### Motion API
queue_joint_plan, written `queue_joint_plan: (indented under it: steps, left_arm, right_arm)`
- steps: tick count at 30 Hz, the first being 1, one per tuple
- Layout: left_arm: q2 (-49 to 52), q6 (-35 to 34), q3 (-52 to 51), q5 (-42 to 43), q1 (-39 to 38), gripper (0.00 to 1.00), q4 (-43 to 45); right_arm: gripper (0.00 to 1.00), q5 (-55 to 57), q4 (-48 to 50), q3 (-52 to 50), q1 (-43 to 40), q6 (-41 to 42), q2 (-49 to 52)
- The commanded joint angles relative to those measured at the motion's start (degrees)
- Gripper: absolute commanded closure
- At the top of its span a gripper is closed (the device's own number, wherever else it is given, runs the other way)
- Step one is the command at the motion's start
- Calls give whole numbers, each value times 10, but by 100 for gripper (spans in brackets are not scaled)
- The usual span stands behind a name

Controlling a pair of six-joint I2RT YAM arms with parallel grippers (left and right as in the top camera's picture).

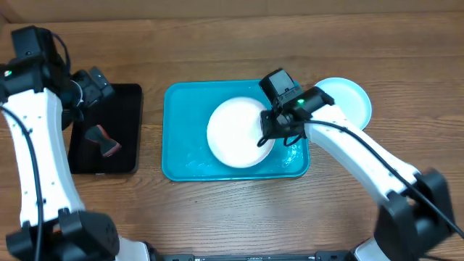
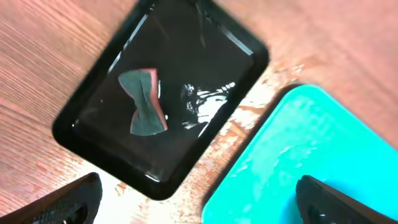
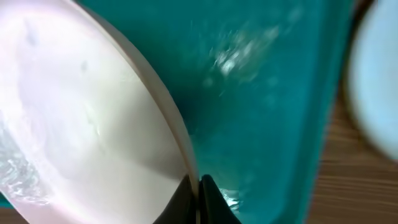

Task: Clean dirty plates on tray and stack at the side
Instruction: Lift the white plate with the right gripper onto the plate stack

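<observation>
Nearest the robot, bare wooden table [image 1: 217, 217], then the near rim of the turquoise tray [image 1: 181, 163]. Lies flat, long axis running left to right, parallel to the table's near edge. Wet glints on its floor toward the right end.

Held above it, right of centre, the white plate [image 1: 235, 134], round, spanning most of the tray from near rim to far rim. Pinched at its right rim by the right jaws, closed on the edge. In the wrist view, dark fingertips [image 3: 184, 200] meeting over the pale rim. Right arm [image 1: 348, 148] reaching in from the near right. That edge is raised off the tray floor.

Farther out and to the right, off the tray, the light blue plate [image 1: 351, 98], on the table just beside the tray's far right corner and partly covered by the right arm.

On the left, beside the turquoise tray but not touching it, a black tray [image 1: 127, 109], long axis running near to far. In its near half, a small bow-tie scrub pad [image 2: 144, 102], dark face with a pink edge, lying loose. Above the black tray's far end, the left jaws spread wide, fingers [image 2: 68, 200] at either side of the wrist view, gripping nothing.
</observation>
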Motion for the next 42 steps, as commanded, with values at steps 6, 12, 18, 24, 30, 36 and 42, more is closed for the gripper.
queue_joint_plan:
  steps: [6, 12, 18, 24, 30, 36, 42]
  left_arm:
    - [4, 8, 5, 8, -4, 0, -1]
    - [4, 8, 5, 8, -4, 0, -1]
    - [4, 8, 5, 8, -4, 0, -1]
    - [4, 8, 5, 8, -4, 0, -1]
    - [4, 8, 5, 8, -4, 0, -1]
    - [4, 8, 5, 8, -4, 0, -1]
    - [4, 8, 5, 8, -4, 0, -1]
  right_arm:
    - [96, 367, -107, 124, 52, -9, -45]
    - [96, 546, -96, 140, 63, -75, -45]
    - [96, 657, -70, 140, 83, -180, -45]
    - [96, 743, -13, 140, 123, -300, -45]
    - [96, 748, 34, 140, 174, -322, -45]
    - [96, 424, -22, 105, 120, -136, -43]
    - [96, 105, -23, 72, -91, -74, -42]
